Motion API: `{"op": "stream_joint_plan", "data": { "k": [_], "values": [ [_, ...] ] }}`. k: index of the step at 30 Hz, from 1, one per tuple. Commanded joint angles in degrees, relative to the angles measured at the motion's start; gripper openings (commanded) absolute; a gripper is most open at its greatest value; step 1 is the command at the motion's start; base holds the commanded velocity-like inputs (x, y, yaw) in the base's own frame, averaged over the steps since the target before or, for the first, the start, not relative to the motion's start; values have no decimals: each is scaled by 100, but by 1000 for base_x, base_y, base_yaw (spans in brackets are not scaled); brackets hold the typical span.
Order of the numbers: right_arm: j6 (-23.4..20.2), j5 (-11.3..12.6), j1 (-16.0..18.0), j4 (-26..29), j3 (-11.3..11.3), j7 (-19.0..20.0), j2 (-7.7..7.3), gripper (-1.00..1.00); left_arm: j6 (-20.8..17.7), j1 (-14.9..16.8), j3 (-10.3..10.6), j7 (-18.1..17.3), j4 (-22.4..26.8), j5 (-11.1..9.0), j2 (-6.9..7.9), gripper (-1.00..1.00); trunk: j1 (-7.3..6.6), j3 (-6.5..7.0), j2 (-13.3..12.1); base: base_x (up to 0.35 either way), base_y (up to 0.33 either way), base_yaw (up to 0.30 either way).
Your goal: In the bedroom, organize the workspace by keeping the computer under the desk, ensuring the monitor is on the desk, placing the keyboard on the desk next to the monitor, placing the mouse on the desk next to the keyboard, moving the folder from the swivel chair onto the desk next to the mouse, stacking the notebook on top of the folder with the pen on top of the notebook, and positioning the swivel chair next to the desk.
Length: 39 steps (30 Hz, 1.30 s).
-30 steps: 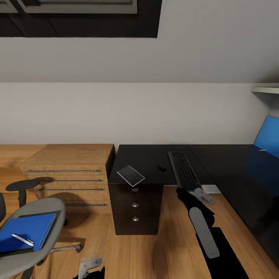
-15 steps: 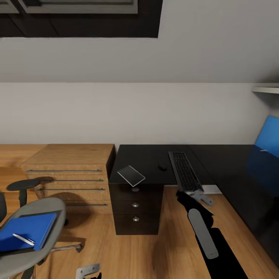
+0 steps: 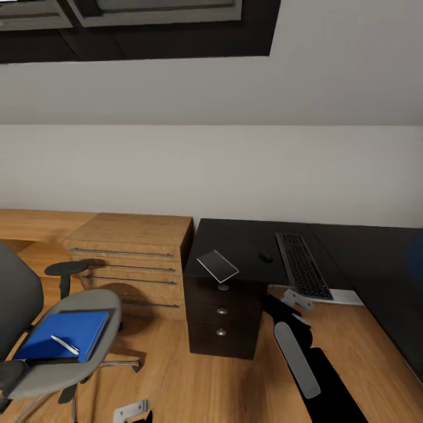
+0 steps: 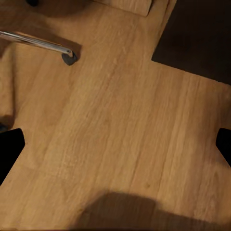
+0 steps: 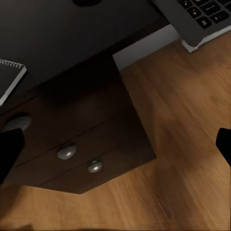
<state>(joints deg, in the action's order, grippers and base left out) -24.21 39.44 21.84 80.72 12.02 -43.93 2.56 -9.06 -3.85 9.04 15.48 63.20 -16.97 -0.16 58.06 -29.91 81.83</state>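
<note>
The desk (image 3: 247, 244) stood against the grey wall, its glossy black top running off toward three o'clock in the head view. On it the keyboard (image 3: 304, 265) lay lengthwise, its near end overhanging the front edge; the mouse (image 3: 266, 257) sat just beside it toward nine o'clock, apart from it. The notebook (image 3: 217, 265) rested at the desk's front corner, part of it jutting past the edge above the drawers (image 3: 222, 317) with their round silver knobs. A light wooden chest (image 3: 132, 258) with long bar handles stood just apart from the desk's end at nine o'clock.

At about eight o'clock the swivel chair (image 3: 88, 346) stood well apart from the desk, the blue folder (image 3: 64, 336) flat on its grey seat and the white pen (image 3: 64, 344) lying on the folder.

The right gripper (image 3: 297, 305) hung over the plank floor (image 3: 200, 382) just below the keyboard's near end, holding nothing, its fingers spread. The left gripper (image 3: 134, 409) was low at six o'clock above bare floor; its wrist view showed dark fingertips (image 4: 9, 149) set wide apart, a chair leg and castor (image 4: 69, 58) beyond.
</note>
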Motion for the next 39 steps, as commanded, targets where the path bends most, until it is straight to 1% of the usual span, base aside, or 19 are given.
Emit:
{"op": "stream_joint_plan", "data": {
  "k": [1,3,6,7,8,10,11,16,19,20,24,26,27,39],
  "values": [
    [-22,0,4,-5,35,-40,-1,100,-18,-1,10,39,5,-44,1,100,0,-7,3,0,0,250],
    [-22,-45,4,-24,101,-38,-1,100,-11,-1,10,40,-10,-44,-3,100,0,-11,3,0,0,250],
    [-21,-109,4,-45,305,-37,-5,100,-5,-1,15,42,-33,-44,-10,100,0,-20,3,0,0,251],
    [-20,-168,4,-56,501,-37,-8,100,-5,-1,17,43,-88,-41,-18,100,0,-24,3,0,0,247],
    [-19,-216,4,-67,615,-37,-8,100,-6,-1,25,43,-113,-39,-22,100,0,-29,3,0,0,240],
    [-20,-286,4,-86,752,-37,-11,100,-4,-1,47,43,-130,-37,-24,100,0,-39,3,0,0,235],
    [-21,-379,4,-103,916,-37,-17,100,-5,-1,85,45,-140,-38,-25,100,0,-45,3,0,0,218],
    [-20,-669,4,-162,1356,-34,-73,100,-7,-1,220,53,-175,-42,-21,100,0,-69,3,0,0,150],
    [-17,-803,4,-210,1592,-35,-99,100,-8,-1,315,56,-223,-43,-20,100,0,-75,3,0,0,62],
    [-10,-882,4,-238,1768,-36,-115,100,-4,-1,398,61,-265,-40,-20,100,0,-76,3,0,0,25],
    [41,-929,4,-253,1884,-36,-126,100,-1,-1,459,52,-291,-40,-17,100,0,-78,3,0,0,15],
    [138,-942,4,-244,1922,-36,-129,100,1,-1,480,43,-295,-42,-14,100,0,-79,3,0,0,7],
    [302,-952,4,-249,1962,-37,-132,100,2,0,497,44,-299,-43,-9,100,-22,-61,-37,0,0,1],
    [381,-938,4,-266,1964,-56,-150,100,1,1,501,57,-306,-44,-10,100,-285,155,-518,0,0,0]
  ]
}}
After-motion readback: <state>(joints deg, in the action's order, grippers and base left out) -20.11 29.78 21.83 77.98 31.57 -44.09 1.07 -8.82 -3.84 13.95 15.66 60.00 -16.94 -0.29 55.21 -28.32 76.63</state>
